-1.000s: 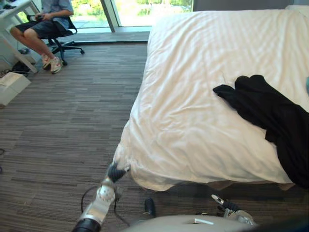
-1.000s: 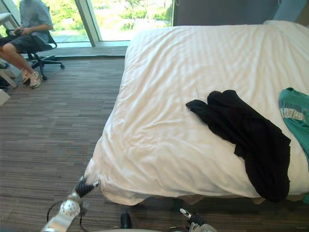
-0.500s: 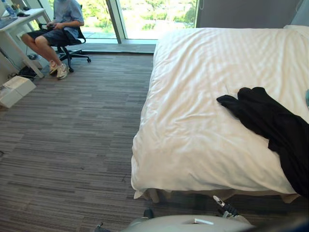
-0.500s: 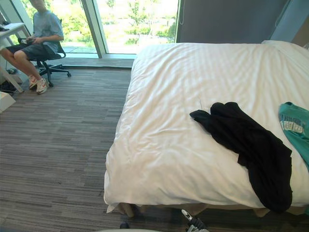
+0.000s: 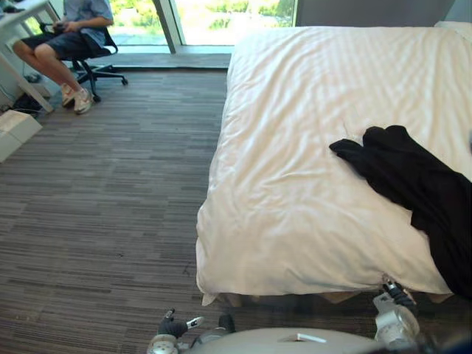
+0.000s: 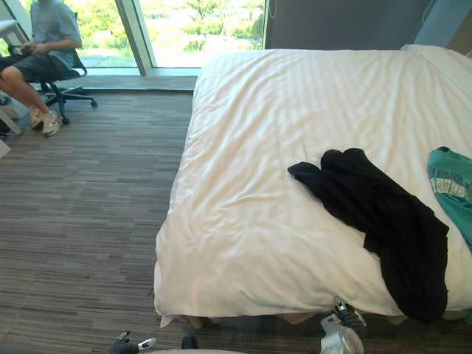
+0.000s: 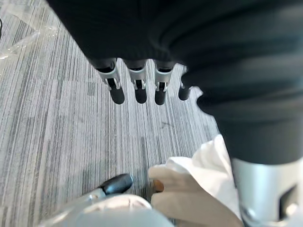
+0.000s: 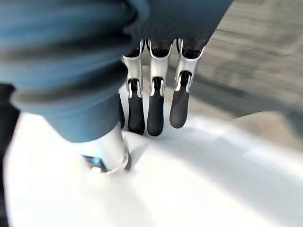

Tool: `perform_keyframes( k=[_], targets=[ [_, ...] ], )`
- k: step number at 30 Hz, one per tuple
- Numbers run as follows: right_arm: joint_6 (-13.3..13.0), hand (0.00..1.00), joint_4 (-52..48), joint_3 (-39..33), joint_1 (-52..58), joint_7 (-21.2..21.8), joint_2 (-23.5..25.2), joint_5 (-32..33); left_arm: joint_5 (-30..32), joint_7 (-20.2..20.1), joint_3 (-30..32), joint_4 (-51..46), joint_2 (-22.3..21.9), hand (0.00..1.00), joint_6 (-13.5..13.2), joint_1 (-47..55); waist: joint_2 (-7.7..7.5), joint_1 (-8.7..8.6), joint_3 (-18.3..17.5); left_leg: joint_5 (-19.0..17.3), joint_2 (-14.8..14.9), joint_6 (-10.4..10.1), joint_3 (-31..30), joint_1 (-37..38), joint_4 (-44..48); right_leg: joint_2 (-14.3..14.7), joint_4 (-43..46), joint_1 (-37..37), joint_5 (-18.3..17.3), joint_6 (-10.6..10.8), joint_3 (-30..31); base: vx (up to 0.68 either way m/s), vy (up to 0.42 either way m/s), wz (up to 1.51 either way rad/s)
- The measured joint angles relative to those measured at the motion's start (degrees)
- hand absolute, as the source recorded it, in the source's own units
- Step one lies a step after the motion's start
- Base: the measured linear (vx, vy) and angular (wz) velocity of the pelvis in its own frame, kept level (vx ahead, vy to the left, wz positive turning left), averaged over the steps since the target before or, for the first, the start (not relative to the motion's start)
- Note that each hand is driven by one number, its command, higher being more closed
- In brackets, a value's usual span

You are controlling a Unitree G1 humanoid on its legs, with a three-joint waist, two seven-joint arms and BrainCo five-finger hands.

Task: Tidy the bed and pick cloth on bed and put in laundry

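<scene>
The black cloth [image 6: 376, 214] lies crumpled on the right half of the bed [image 6: 251, 184], running from mid-bed to the near edge, where its end drapes over. A teal cloth [image 6: 451, 184] lies just beside it on the right. The right hand [image 6: 343, 324] is at the near edge, just left of the draped end and apart from it. Its wrist view shows straight, relaxed fingers [image 8: 154, 111] holding nothing, tips down at the white duvet; whether they touch it cannot be told. The left hand [image 5: 173, 330] hangs low over the carpet [image 5: 110, 206] off the near left corner, well apart from the black cloth. Its wrist view shows straight fingers [image 7: 116, 92] holding nothing, with the duvet's corner hanging just beyond. The teal cloth shows in the right eye view, while the left eye view cuts off at the black cloth. Far across the carpet a person [image 5: 70, 37] sits in a chair [image 5: 99, 59].
</scene>
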Motion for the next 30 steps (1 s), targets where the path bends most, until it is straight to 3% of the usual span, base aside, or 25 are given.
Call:
perform_keyframes(
  k=[3, 4, 5, 6, 8, 10, 13, 16, 23, 27, 30],
  targets=[
    [-1.8, 1.00, -9.8, 3.0, -0.7, 1.0, -0.9, -4.4, -0.3, 0.1, -1.0, -0.1, 0.2, 0.00, 0.6, 0.0, 0.25, -0.07, -0.1, 0.0, 0.3, 0.0, 0.1, 0.6, 0.1, 0.1, 1.0, -0.2, 0.1, 0.0, 0.2, 0.07, -0.025, -0.10],
    [-4.4, 1.00, -12.1, 4.0, -0.7, 1.4, -1.3, -7.7, -0.5, 0.1, -1.1, -0.1, 0.1, 0.00, 0.7, 0.0, 0.34, -0.17, -0.1, 0.0, 0.3, 0.0, 0.1, 0.6, 0.1, 0.2, 1.3, -0.4, 0.1, 0.0, 0.2, 0.03, -0.026, -0.06],
    [-11.8, 1.00, -18.3, 6.0, -0.2, 4.8, -2.5, -11.5, -1.5, 0.2, -1.2, -0.4, 0.0, 0.00, 0.9, 0.2, 0.58, -0.34, -0.2, 0.0, 0.4, 0.0, 0.1, 0.3, 0.1, 0.2, 1.5, -0.9, 0.1, 0.0, 0.3, 0.02, -0.018, -0.05],
    [-11.9, 1.00, -27.8, 7.1, -0.3, 10.1, -3.7, -11.3, -1.9, 0.8, -2.1, -0.6, 0.0, 0.00, 0.8, 0.9, 0.94, -0.74, -0.1, 0.0, 0.4, 0.0, 0.0, 0.1, 0.1, 0.2, 1.7, -1.3, 0.2, -0.1, 0.2, 0.01, -0.014, -0.04],
    [-3.6, 1.00, -38.2, 8.9, -0.7, 17.0, -5.9, -7.9, -1.9, 1.4, -3.1, -1.8, 0.1, 0.00, 0.8, 2.6, 0.93, -1.47, -0.2, 0.2, 0.5, 0.2, -0.1, 0.0, 0.1, 0.3, 1.7, -1.4, 0.7, 0.0, 0.1, 0.00, 0.000, 0.00],
    [1.5, 1.00, -46.9, 11.1, 0.2, 24.9, -5.9, -6.8, -2.0, 2.6, -3.5, -2.3, 0.2, 0.00, -0.1, 4.1, 0.90, -1.43, -0.1, 0.2, 0.8, 0.2, -0.5, -0.2, 0.1, 0.5, 1.7, -1.4, 1.3, -0.1, -1.0, -0.01, -0.010, 0.09],
    [6.3, 1.00, -52.4, 16.8, 0.8, 32.9, -5.2, -6.2, -2.7, 3.3, -4.5, -2.3, 0.5, 0.00, -1.0, 4.9, 0.80, -1.48, -0.1, 0.3, 0.6, 0.4, -1.2, -0.3, 0.1, 0.3, 1.7, -1.4, 1.4, -0.1, -1.3, -0.03, 0.002, 0.06],
    [9.7, 1.00, -56.9, 25.1, 0.7, 37.9, -4.5, -7.0, -4.4, 3.9, -5.6, -2.1, 0.9, 0.00, -1.8, 4.9, 0.77, -1.25, -0.1, 0.5, 0.2, 0.6, -2.2, -0.6, -0.2, 0.1, 1.7, -1.3, 1.4, -0.1, -2.8, -0.09, 0.002, 0.11],
    [16.4, 1.00, -58.5, 42.8, -2.9, 41.2, -4.0, -7.0, -6.4, 4.6, -7.9, -2.1, 1.6, 0.00, -2.8, 5.2, 0.97, -0.36, 0.2, 2.2, -0.8, 1.6, -5.0, -1.9, -0.3, -1.0, 1.7, -1.1, 0.6, 0.3, -5.6, -0.12, 0.010, 0.19],
    [22.3, 1.00, -58.6, 52.8, -3.6, 42.4, -2.0, -7.2, -6.9, 2.4, -8.3, -2.5, 1.9, 0.00, 1.6, 4.2, 1.00, 0.31, 0.2, 2.7, -0.9, 1.5, -6.5, -2.5, -0.3, -1.2, 1.5, -0.8, 0.5, 0.5, -6.9, -0.08, 0.016, 0.18],
    [24.7, 1.00, -56.0, 60.6, -7.8, 42.1, -0.7, -8.3, -7.6, -0.1, -9.2, -2.5, 2.4, 0.00, 4.5, 4.2, 1.06, 0.46, 0.3, 2.7, -1.2, 1.6, -6.6, -2.5, -0.3, -1.3, 1.3, -0.6, 0.6, 0.5, -7.0, -0.03, 0.019, 0.02]
  ],
)
